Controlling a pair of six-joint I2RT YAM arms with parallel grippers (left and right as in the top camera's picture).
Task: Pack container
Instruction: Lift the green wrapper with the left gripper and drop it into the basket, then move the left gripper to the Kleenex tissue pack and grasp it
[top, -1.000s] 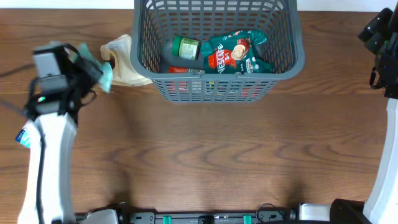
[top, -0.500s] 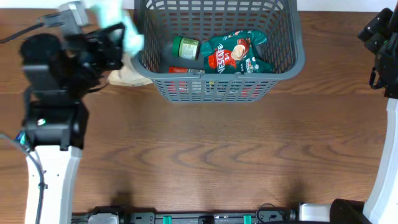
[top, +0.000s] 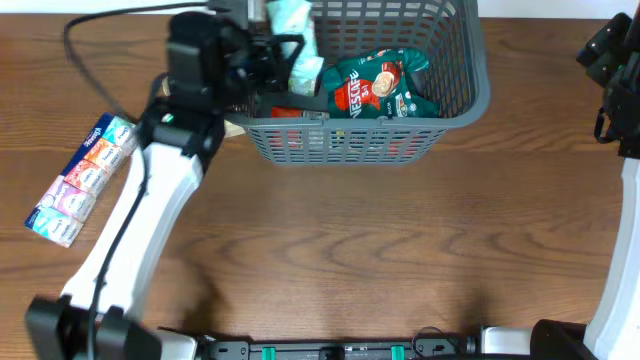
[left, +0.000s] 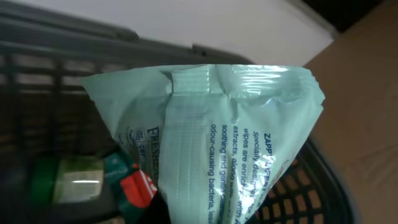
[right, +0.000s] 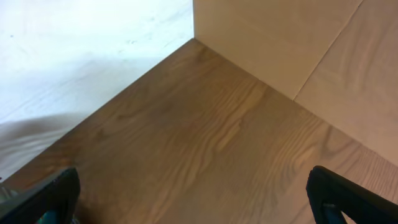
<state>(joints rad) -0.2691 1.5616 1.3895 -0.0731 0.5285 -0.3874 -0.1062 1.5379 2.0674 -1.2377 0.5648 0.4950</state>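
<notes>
Left pincer (top: 277, 56) grips wipes pack (top: 296, 38) over container (top: 478, 72) holding coffee pouch (top: 382, 86).

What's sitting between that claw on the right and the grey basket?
Nothing: the overhead view shows only bare wooden table between the right claw and the basket.

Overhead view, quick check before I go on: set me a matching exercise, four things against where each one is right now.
Things:
1. wipes pack
2. coffee pouch
3. tissue packs
4. right gripper

Places:
A. on the table, left of the basket
B. open, at the table's right side, holding nothing
C. lying inside the basket
D. held by the left gripper over the basket

Pairs: 1-D, 2-C, 3-A, 4-B
</notes>
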